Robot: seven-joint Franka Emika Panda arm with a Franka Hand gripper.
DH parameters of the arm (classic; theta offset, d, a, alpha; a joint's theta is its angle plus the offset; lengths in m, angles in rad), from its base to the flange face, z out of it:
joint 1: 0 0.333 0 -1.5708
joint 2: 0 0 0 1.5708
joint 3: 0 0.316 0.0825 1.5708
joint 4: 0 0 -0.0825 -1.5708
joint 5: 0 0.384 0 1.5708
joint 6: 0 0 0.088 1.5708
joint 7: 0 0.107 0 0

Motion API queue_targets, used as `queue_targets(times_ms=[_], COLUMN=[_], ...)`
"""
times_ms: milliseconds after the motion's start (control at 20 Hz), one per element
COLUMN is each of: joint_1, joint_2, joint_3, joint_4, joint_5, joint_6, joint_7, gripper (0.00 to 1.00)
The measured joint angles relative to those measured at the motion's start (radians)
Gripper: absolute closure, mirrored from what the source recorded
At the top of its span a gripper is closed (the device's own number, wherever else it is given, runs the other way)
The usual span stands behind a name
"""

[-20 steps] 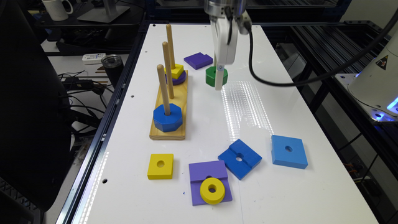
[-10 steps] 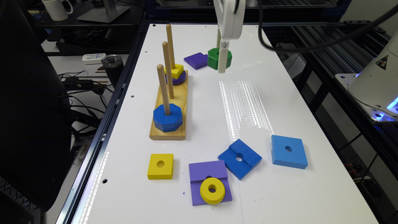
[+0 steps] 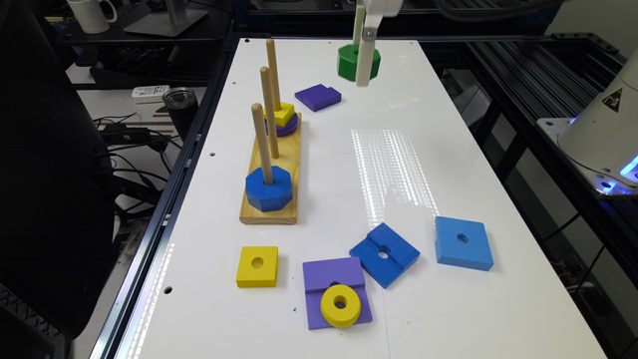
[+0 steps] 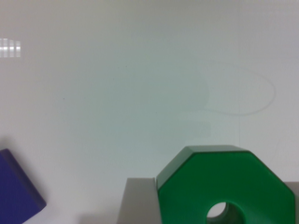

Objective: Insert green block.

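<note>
The white bench (image 3: 448,149) carries a wooden peg base (image 3: 271,169) with three upright pegs; a blue octagon (image 3: 269,188) sits on the nearest peg. The pincer (image 3: 364,60) hangs above the bench's far end, clamped on the green block (image 3: 349,61), which is lifted clear of the surface, hole up. A purple block (image 3: 317,96) lies between it and the base.

The desk (image 3: 448,164) is looking smooth and glossy white, throwing back a bright patch of light. The base (image 3: 271,199) and its pegs (image 3: 262,144) are showing pale, bare wood grain. The green block (image 3: 349,62) is wearing smooth, matt paint, and the mug (image 3: 89,14) is gleaming like glazed ceramic.
</note>
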Motion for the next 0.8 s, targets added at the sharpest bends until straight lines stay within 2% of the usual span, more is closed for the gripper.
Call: queue_targets(times_ms=[400,800], joint_1=[0.0,0.0], joint_2=[-0.035,-0.052], joint_3=[0.0,0.0], joint_4=[0.03,0.04], joint_5=[0.0001,0.0002], joint_6=[-0.062,-0.086], joint_7=[0.0,0.0], gripper=[1.0,1.0])
